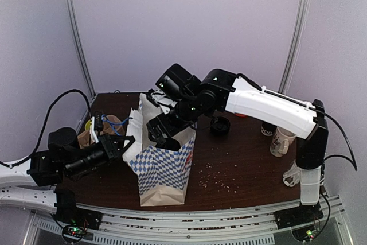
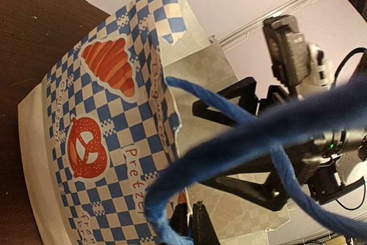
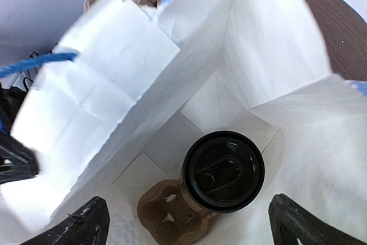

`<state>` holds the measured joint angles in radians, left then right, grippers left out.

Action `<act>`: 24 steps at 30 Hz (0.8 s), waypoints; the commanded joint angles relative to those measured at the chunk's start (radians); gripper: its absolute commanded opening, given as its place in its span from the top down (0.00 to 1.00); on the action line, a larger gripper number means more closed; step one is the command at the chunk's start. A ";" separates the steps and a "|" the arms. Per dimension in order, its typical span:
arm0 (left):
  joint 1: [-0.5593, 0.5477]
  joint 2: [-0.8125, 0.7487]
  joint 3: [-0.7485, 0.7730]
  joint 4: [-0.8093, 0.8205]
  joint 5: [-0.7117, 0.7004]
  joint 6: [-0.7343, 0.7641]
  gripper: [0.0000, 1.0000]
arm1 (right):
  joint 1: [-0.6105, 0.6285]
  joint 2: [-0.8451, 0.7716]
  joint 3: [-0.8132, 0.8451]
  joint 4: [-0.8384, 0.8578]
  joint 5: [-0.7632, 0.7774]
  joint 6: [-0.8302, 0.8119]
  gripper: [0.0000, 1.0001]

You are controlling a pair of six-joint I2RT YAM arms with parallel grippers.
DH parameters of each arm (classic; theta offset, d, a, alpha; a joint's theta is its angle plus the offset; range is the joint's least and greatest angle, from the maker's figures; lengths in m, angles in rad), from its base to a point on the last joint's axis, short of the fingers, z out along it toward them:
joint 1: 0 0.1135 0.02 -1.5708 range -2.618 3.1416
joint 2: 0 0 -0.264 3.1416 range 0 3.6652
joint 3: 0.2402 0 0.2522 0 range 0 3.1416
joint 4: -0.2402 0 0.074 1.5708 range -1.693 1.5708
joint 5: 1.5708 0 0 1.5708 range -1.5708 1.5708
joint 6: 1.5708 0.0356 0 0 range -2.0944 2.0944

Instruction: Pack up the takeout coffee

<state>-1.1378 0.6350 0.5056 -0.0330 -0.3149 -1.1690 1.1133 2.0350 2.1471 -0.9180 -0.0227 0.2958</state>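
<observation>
At the tabletop's near edge, the coffee [image 3: 223, 170] stands upright on the bag's [image 1: 166, 167] floor, against a cardboard carrier [image 3: 163, 213]. The left claw [image 1: 124, 142] pinches the bag's rim, likely to hold the mouth wide. The right claw [image 1: 162, 130] hangs open just above.

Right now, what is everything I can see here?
Paper bag: one, blue-and-white checked, standing open mid-table.
Coffee cup: one, black lid, upright at the bag's bottom.
Cup carrier: one, brown cardboard, in the bag, touching the cup.
Round lid: one, black, on the table behind the bag.
Mug: one, white, table's right side.
Table: one, dark brown, crumbs.
Left hand: black, shut on the bag's paper rim.
Right hand: black, open, at the bag's mouth.
</observation>
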 commanded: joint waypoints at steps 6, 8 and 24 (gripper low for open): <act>0.006 0.007 0.032 -0.013 -0.003 0.028 1.00 | 0.003 -0.099 0.037 -0.011 -0.009 0.028 0.00; 0.006 0.008 0.034 -0.017 -0.004 0.030 1.00 | -0.001 -0.115 0.049 -0.006 -0.020 0.036 0.00; 0.006 0.067 0.116 -0.086 -0.001 0.093 1.00 | -0.084 -0.403 -0.024 0.122 -0.006 0.070 0.00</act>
<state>-1.1378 0.6861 0.5781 -0.1108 -0.3145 -1.1259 1.0519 1.7149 2.1841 -0.8505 -0.0948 0.3527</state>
